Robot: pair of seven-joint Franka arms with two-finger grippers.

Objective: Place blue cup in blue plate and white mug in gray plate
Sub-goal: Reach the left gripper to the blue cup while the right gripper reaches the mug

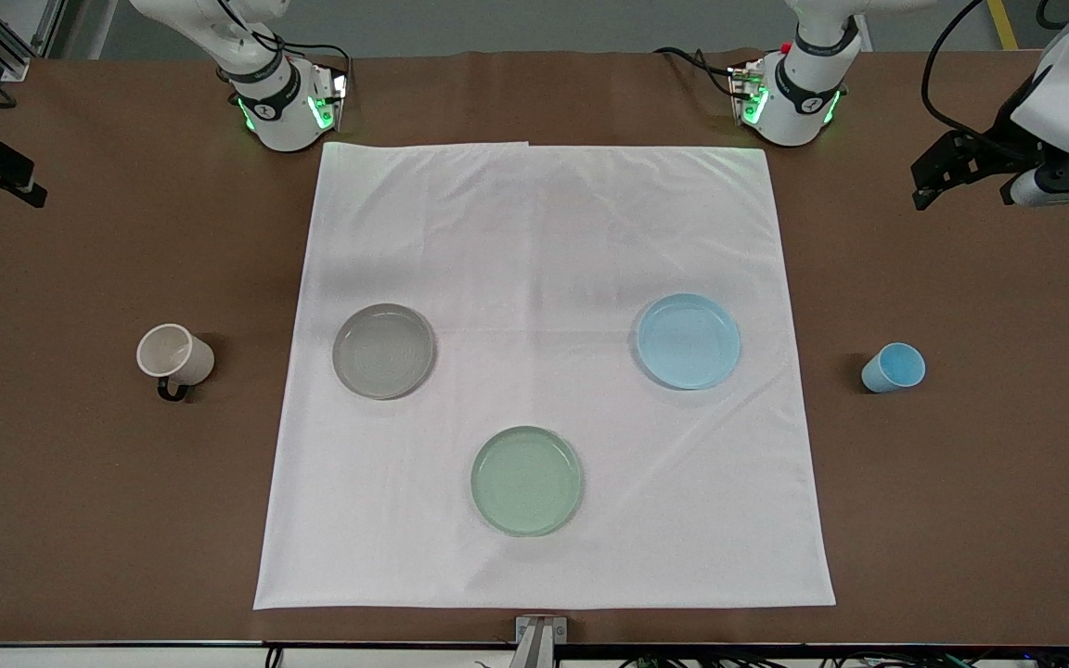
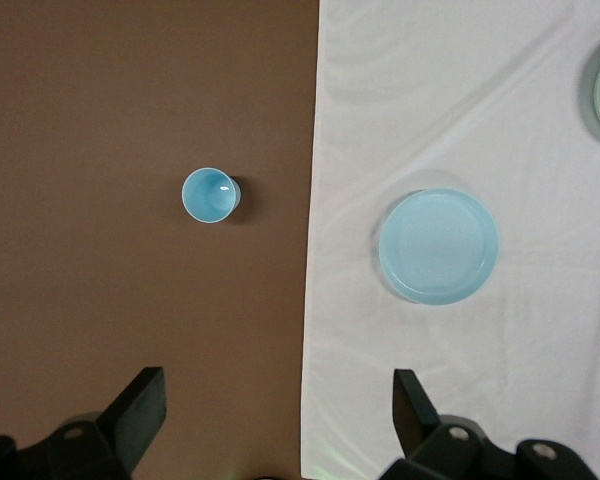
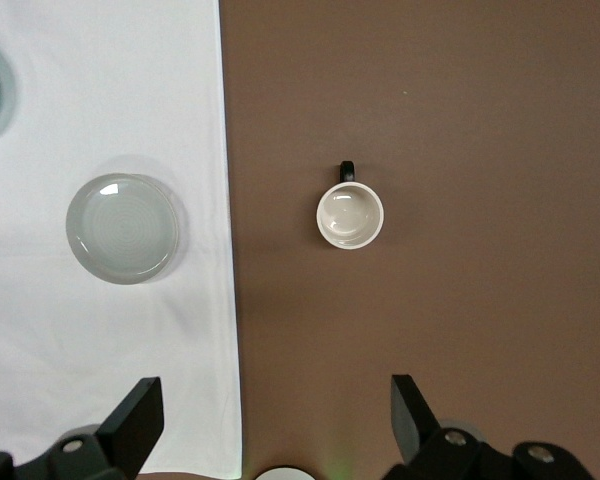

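You have a matt brown table [image 1: 80, 520] under a creased white cloth [image 1: 544, 232]. On it, the blue plate [image 1: 689, 340], gray plate [image 1: 383, 350] and green plate [image 1: 526, 481] look glossy, ceramic-like.

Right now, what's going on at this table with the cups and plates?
Nothing is being handled yet. The blue cup and the white mug stand on bare table at either end of the white cloth, where the blue plate, gray plate and green plate sit empty. The left hand and right hand hang open above.
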